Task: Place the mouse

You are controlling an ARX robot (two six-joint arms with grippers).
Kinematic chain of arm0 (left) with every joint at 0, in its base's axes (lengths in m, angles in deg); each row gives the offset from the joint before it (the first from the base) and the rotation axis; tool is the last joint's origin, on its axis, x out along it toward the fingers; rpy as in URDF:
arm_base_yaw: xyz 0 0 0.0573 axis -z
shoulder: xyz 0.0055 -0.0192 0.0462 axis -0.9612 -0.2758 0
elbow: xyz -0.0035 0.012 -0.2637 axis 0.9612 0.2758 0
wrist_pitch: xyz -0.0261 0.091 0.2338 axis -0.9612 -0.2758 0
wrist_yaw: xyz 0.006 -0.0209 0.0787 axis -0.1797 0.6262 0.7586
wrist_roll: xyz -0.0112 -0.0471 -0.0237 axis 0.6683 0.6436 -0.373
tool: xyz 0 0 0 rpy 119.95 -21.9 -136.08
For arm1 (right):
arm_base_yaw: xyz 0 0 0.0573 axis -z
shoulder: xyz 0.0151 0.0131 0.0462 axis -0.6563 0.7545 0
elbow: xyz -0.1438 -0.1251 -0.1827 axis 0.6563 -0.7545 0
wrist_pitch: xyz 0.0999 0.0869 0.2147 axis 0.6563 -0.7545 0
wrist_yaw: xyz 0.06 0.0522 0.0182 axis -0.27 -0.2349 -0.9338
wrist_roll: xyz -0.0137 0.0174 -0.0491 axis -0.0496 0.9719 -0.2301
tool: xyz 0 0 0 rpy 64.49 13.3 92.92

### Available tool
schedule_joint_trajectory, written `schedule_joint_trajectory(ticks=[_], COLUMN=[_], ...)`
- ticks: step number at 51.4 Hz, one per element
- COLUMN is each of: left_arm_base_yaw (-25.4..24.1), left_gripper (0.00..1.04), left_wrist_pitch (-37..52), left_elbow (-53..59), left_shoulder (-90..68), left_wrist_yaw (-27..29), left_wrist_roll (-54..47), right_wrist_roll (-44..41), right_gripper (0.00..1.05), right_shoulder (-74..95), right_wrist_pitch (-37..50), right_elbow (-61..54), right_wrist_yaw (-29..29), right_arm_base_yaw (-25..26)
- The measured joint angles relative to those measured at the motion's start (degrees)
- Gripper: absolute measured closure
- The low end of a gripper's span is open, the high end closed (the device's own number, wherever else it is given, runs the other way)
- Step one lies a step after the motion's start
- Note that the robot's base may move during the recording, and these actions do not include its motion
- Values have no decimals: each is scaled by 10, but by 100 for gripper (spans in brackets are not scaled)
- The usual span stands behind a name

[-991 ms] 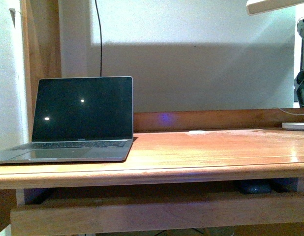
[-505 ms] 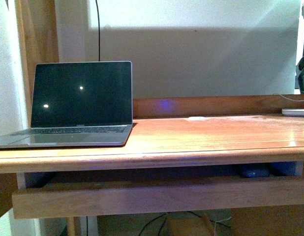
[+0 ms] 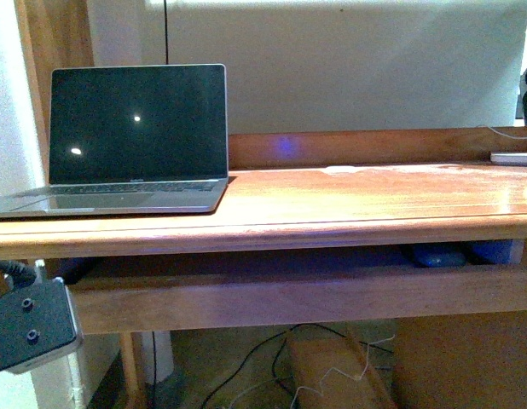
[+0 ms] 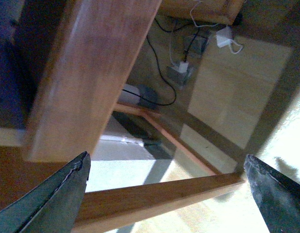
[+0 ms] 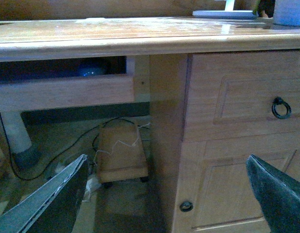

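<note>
The mouse is a small dark dome lying in the open shelf under the desktop, towards the right. It also shows in the right wrist view as a bluish dome behind the shelf's front board. My left gripper is open and empty, low beside the desk's left end, with wooden rails and floor between its fingers. Part of the left arm shows at the lower left of the front view. My right gripper is open and empty, low in front of the desk's drawer cabinet, well below the mouse.
An open laptop with a dark screen stands on the left of the wooden desktop. A white lamp base is at the far right. A drawer with a ring pull, a low wheeled stand and cables lie under the desk.
The front view has dropped: the desk and laptop sit higher in the picture and more of the floor shows. Part of my left arm has come into view at lower left.
</note>
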Motion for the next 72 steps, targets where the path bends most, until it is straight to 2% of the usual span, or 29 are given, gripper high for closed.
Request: schedule_joint_trajectory(ticks=[9, 16, 26, 43, 55, 72], left_arm_base_yaw=[16, 26, 17, -12, -31, -1], left_gripper=[8, 8, 8, 8, 8, 8], left_wrist_pitch=[-20, -19, 18, 87, 146, 173], left_elbow=[-34, -35, -35, -36, -36, -36], left_shoulder=[-1, -5, -32, -76, -115, -102], left_wrist_yaw=[24, 27, 30, 21, -16, 12], left_wrist_roll=[-91, -124, -159, -287, -399, -456], right_wrist_roll=[0, 0, 0, 0, 0, 0], right_gripper=[7, 7, 7, 7, 7, 7], right_shoulder=[0, 0, 0, 0, 0, 0], right_wrist_pitch=[0, 0, 0, 0, 0, 0], right_elbow=[0, 0, 0, 0, 0, 0], right_wrist_yaw=[0, 0, 0, 0, 0, 0], right_arm_base_yaw=[0, 0, 0, 0, 0, 0])
